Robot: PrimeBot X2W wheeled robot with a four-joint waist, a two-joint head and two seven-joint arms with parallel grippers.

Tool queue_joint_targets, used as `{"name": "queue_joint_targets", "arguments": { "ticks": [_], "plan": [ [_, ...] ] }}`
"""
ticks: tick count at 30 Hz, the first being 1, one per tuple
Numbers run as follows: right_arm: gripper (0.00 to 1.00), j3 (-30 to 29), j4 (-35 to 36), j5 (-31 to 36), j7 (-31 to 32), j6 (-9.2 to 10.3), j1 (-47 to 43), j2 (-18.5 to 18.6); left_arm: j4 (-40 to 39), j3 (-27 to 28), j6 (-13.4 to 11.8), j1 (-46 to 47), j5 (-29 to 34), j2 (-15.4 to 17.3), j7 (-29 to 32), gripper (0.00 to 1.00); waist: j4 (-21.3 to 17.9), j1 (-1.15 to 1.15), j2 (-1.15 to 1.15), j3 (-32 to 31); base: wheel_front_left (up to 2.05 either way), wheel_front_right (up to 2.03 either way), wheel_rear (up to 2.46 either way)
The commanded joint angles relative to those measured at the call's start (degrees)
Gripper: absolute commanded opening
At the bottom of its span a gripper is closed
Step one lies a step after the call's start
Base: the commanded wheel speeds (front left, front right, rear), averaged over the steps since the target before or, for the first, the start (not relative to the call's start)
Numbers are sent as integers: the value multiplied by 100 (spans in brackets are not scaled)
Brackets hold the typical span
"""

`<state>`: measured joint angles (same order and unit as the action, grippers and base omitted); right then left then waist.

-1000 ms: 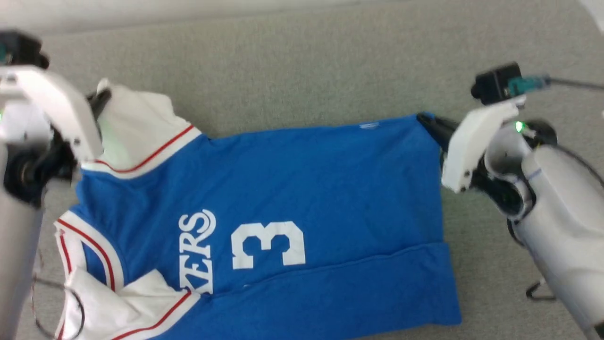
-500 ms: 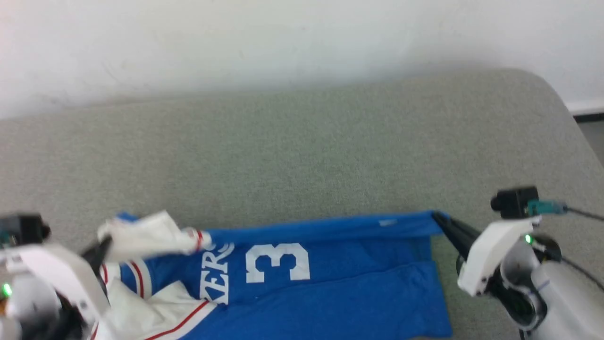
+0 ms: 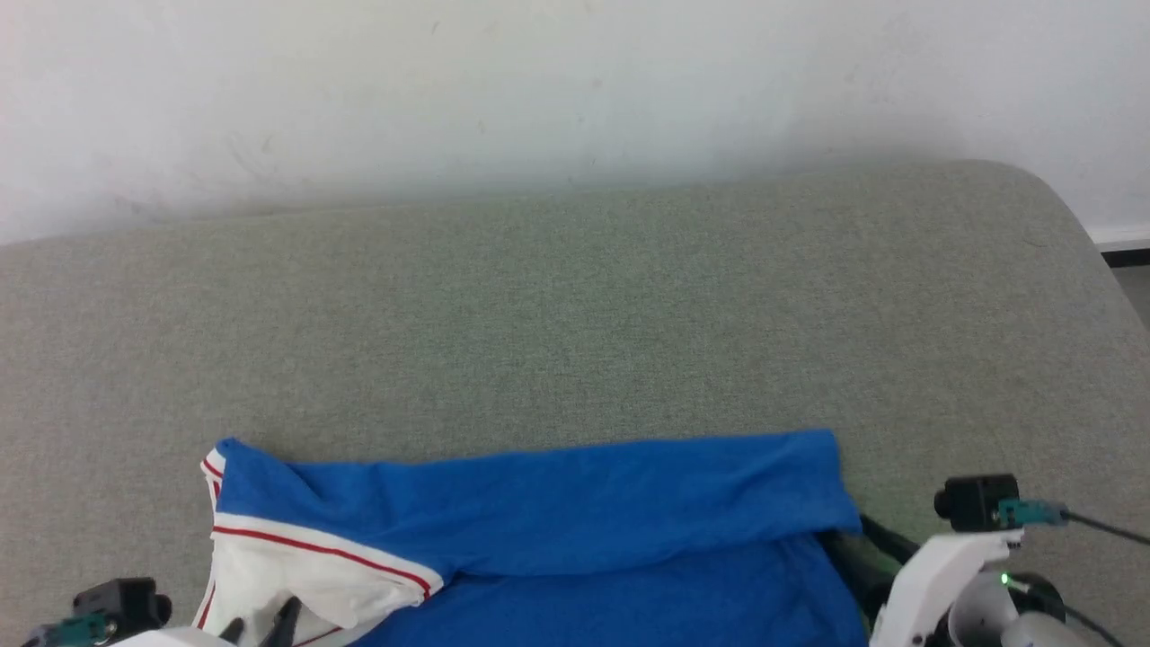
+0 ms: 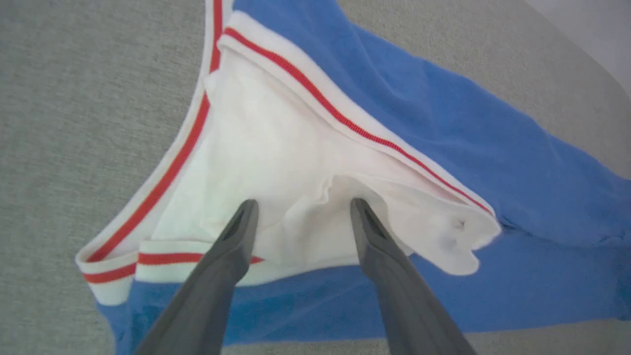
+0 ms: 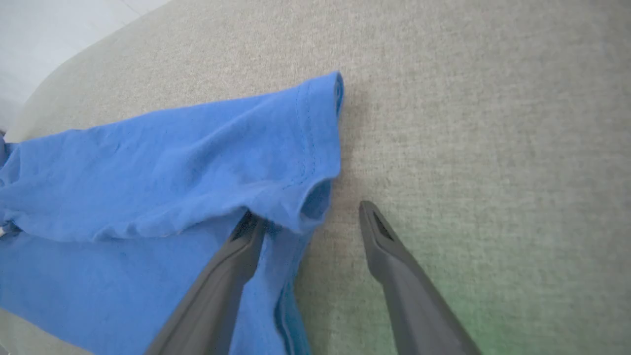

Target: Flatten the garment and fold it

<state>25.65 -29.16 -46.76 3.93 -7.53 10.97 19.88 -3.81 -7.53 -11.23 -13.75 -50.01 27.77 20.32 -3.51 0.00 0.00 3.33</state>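
The bright blue garment (image 3: 584,503) lies on the grey-green cushion, its far half folded over toward me, so the lettering and number are hidden. Its white sleeve (image 3: 296,575) with red-striped trim sits at the lower left. My left gripper (image 3: 260,624) is open just over that sleeve; in the left wrist view the open gripper (image 4: 301,207) straddles the rumpled white sleeve (image 4: 276,162) without pinching it. My right gripper (image 3: 853,539) is at the garment's right hem. In the right wrist view it (image 5: 308,214) stands open, the blue hem corner (image 5: 315,197) draped over its left fingertip.
The grey-green cushion (image 3: 575,314) stretches wide and bare beyond the fold, up to a white wall (image 3: 539,90). Its rounded right corner (image 3: 1069,207) drops off toward a dark floor strip (image 3: 1127,258). Bare cushion (image 5: 493,148) lies right of the hem.
The head camera has tilted up. Both grippers carried the garment's far edge toward me, folding it over the lettering and number, then opened and let go of the cloth.
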Motion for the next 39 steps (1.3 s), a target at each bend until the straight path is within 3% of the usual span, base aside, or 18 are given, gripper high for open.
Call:
{"name": "queue_joint_targets", "arguments": {
  "ticks": [1, 8, 14, 22, 33, 34, 36, 37, 39],
  "plan": [
    [100, 11, 110, 48, -26, 4, -227, 44, 61, 70, -86, -61, 128, -66, -278, 100, -1, 0, 0, -35, 0, 0, 0],
    [100, -412, 1183, 206, 32, 4, -923, 321, 4, 231, -330, -69, 761, -402, -1650, 100, -44, 0, 0, -172, 0, 0, 0],
    [100, -1228, 1837, 477, 701, 4, -1022, 394, -126, 112, -316, 261, 1279, -671, -2671, 100, 50, 0, 0, -245, 0, 0, 0],
    [100, -1598, 1133, 629, 1899, 4, -494, -64, -50, -335, -399, 682, 2091, -931, -3363, 100, 354, 0, 0, -182, 0, 0, 0],
    [100, -1083, 63, 194, 3063, 4, -268, -509, 54, -400, -187, 797, 2699, -1183, -3528, 100, 651, 0, 0, -43, 0, 0, 0],
    [76, -1038, -9, 149, 3182, 4, -278, -526, 45, -393, -169, 790, 2743, -1188, -3529, 100, 657, 0, 0, -40, 0, 0, 0],
    [8, -964, -122, 74, 3409, 4, -278, -547, 29, -378, -135, 780, 2815, -1196, -3530, 100, 669, 0, 0, -42, 0, 0, 0],
    [0, -940, -198, 47, 3542, 4, -275, -552, 24, -370, -120, 773, 2843, -1201, -3530, 100, 671, 0, 0, -53, 0, 0, 0],
    [0, -914, -257, 18, 3694, 4, -239, -548, 18, -359, -94, 756, 2890, -1209, -3530, 100, 679, 0, 0, -81, 0, 0, 0]
  ]
}}
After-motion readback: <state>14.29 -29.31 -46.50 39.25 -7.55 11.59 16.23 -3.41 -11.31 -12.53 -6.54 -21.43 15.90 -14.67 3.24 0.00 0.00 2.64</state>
